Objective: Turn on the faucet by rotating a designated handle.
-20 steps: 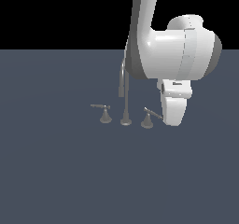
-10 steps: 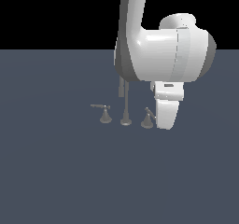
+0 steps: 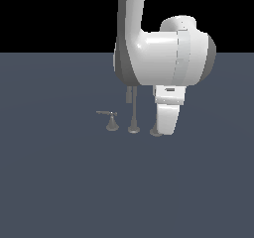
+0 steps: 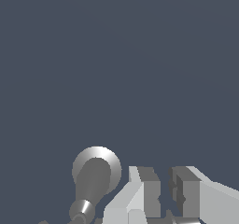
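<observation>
The faucet is small and dull grey, with its thin spout (image 3: 133,110) rising from a round base. Its twin handle (image 3: 112,125) stands on the exterior view's left, lever pointing left. The handle (image 3: 155,132) on the right is almost wholly hidden behind my gripper (image 3: 165,129); only an edge of its foot shows, and its lever is covered. In the wrist view a round grey base with a tapering stem (image 4: 95,171) stands just beside my gripper (image 4: 165,195). Which part of the faucet that base is, I cannot tell. The fingers (image 4: 149,192) are almost together, with only a narrow slit and nothing between them.
The faucet stands on a flat dark blue-grey floor (image 3: 59,182) that runs in all directions. The white arm (image 3: 163,53) comes down from above and covers the upper part of the spout.
The arm has shifted toward the exterior view's left. Its hand now covers the right handle and lever, which showed a second ago.
</observation>
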